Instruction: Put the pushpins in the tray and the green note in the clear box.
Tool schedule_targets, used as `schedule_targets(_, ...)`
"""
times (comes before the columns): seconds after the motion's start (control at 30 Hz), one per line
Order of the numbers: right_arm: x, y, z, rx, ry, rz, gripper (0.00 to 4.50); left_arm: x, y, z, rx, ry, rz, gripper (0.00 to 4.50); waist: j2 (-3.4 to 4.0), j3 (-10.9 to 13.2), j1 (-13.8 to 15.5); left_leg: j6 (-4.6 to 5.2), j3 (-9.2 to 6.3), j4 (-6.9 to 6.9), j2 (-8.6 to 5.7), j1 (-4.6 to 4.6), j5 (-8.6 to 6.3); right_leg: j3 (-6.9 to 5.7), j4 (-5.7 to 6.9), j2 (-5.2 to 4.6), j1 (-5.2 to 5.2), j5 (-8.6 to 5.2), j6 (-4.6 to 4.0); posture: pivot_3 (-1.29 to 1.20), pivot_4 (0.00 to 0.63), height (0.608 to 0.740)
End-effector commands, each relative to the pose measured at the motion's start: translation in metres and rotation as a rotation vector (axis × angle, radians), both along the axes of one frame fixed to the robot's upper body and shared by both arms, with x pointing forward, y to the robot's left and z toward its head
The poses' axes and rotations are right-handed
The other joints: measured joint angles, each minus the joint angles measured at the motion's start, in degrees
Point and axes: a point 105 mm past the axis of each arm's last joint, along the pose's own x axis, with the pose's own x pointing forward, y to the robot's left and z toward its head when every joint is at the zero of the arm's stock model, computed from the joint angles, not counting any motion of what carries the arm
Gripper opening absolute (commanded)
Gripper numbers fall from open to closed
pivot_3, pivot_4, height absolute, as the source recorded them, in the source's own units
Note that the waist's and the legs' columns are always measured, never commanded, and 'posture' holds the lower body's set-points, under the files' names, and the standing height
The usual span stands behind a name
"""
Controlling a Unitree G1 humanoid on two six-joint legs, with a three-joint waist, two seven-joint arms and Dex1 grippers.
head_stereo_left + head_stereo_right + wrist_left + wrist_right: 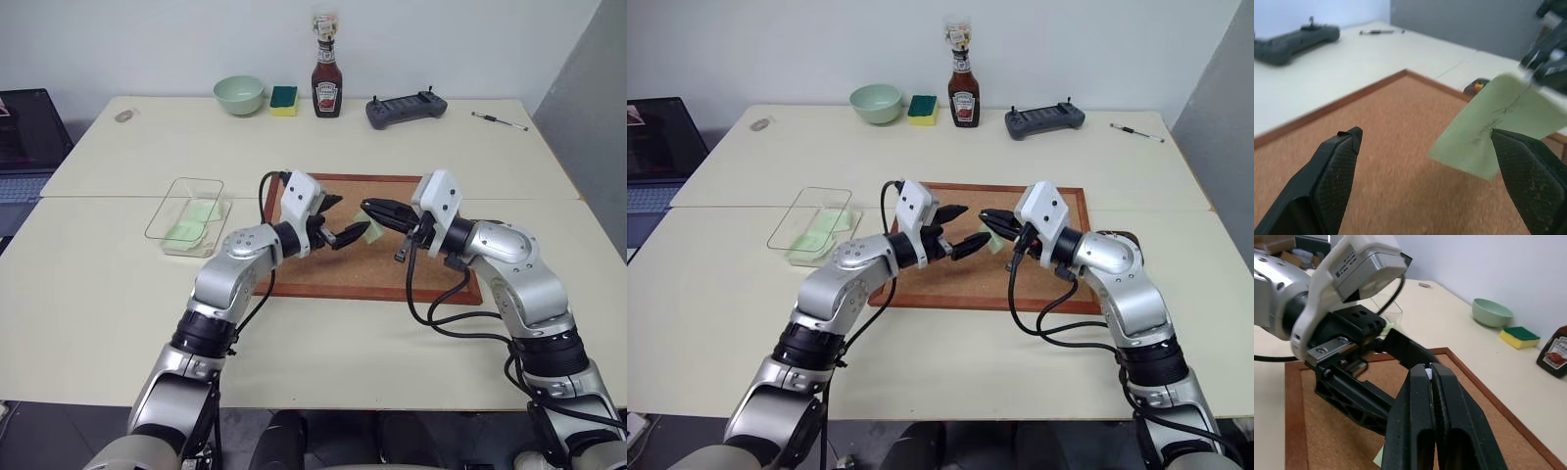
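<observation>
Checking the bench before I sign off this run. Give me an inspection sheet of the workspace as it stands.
Surface: cream table, seam across it, wood-framed corkboard at centre.
Job's things: green note held above the corkboard; clear box beside the board, pale green paper inside; dark tray partly seen past the board's edge; pushpins not made out.
Clutter: green bowl, sponge, ketchup bottle, controller, pen.
Grippers: right claw shut on the note's edge; left claw open, one fingertip by the note.
Cables: black leads looping from both wrists.
Surroundings: white wall, laptop at one side.
</observation>
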Motion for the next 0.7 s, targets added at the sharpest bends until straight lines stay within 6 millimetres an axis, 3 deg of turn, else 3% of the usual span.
schedule_targets(0.03, -0.011, 0.004, 0.020, 0.042, -0.012, 0.057, 0.00, 0.000, -0.007, 0.010, 0.035, -0.092, -0.097, 4.45, 0.00, 0.00, -0.07, 0.00, -0.02, -0.01, 0.00, 0.01, 0.00, -0.02, 0.01, 0.00, 0.00, 0.00, 0.00, 0.00, 0.150, 0.740)
schedule_targets(0.3, -0.014, 0.006, 0.024, 0.080, 0.054, 0.073, 0.00, -0.008, -0.021, 0.009, 0.060, -0.124, -0.232, 4.45, 0.00, 0.00, -0.42, 0.01, -0.06, -0.01, -0.01, 0.00, 0.00, -0.04, 0.01, 0.00, 0.00, 0.00, 0.00, 0.00, 0.150, 0.740)
schedule_targets(0.53, -0.013, 0.004, 0.026, 0.099, 0.085, 0.066, 0.00, -0.009, -0.017, 0.012, 0.037, -0.122, -0.255, 4.45, 0.00, 0.00, -0.50, 0.02, -0.07, 0.00, 0.00, 0.00, 0.00, -0.05, 0.03, 0.01, 0.00, 0.00, 0.00, 0.00, 0.150, 0.740)
schedule_targets(0.7, -0.013, 0.004, 0.027, 0.099, 0.090, 0.065, 0.00, -0.010, -0.011, 0.010, 0.021, -0.078, -0.265, 3.62, 0.00, 0.00, -0.53, 0.02, -0.08, 0.00, 0.00, 0.00, 0.00, -0.06, 0.04, 0.01, 0.00, 0.00, 0.00, 0.00, 0.150, 0.740)
